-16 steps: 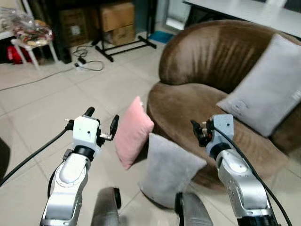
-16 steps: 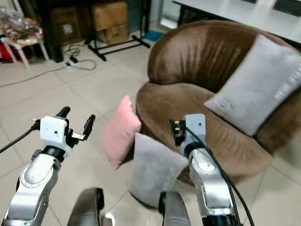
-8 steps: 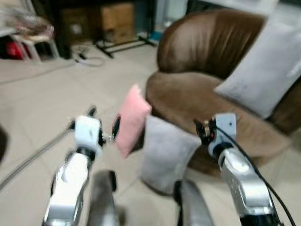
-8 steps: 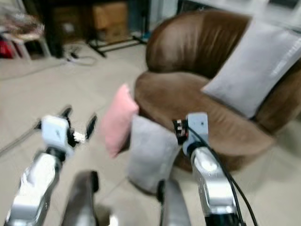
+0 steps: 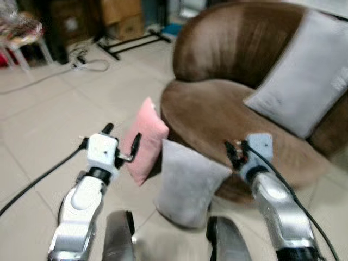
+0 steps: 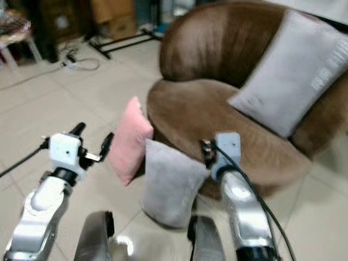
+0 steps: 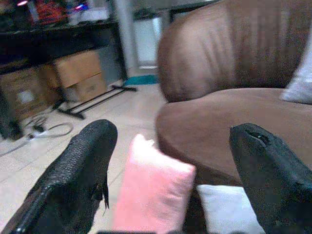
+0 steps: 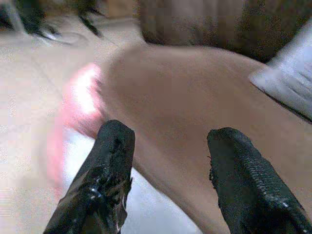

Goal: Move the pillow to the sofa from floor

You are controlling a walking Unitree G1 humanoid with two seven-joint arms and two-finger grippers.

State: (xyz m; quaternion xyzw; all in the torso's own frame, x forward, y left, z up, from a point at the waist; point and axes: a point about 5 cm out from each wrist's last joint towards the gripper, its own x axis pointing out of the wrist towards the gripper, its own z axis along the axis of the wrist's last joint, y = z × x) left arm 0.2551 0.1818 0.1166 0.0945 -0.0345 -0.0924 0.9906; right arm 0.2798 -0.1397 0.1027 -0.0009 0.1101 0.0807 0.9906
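Approach step, nothing picked up yet. Landmark: the round brown velvet sofa (image 5: 239, 103). Two cushions stand on the tiled floor (image 5: 49, 119) against the sofa's front edge: a pink fabric pillow (image 5: 142, 140) leaning at the front-left corner, and a grey square pillow (image 5: 189, 182) just beside it, touching the sofa base. A third one, a larger grey pillow (image 5: 307, 89), already rests on the seat against the backrest. So the count is 3 pillows total: 2 on the floor, 1 on the sofa; 1 pink, 2 grey.

Left gripper (image 5: 120, 142) hovers in front of the sofa, just beside the pink pillow, fingers spread wide and empty; in the left wrist view the pink pillow (image 7: 151, 187) sits right between the two black fingers (image 7: 80, 170). Right gripper (image 6: 205, 153) hangs over the sofa's front edge, just to the right of the grey floor pillow; its fingers (image 8: 109, 161) are apart too, holding nothing.

Judgement: the grey floor pillow looks like the target, since the two arms are lined up on either side of it. Next move prob. needs a lower reach and a pinch on its top edge, then lift and carry over the seat. It's soft, so it may sag or slip from a shallow grip.
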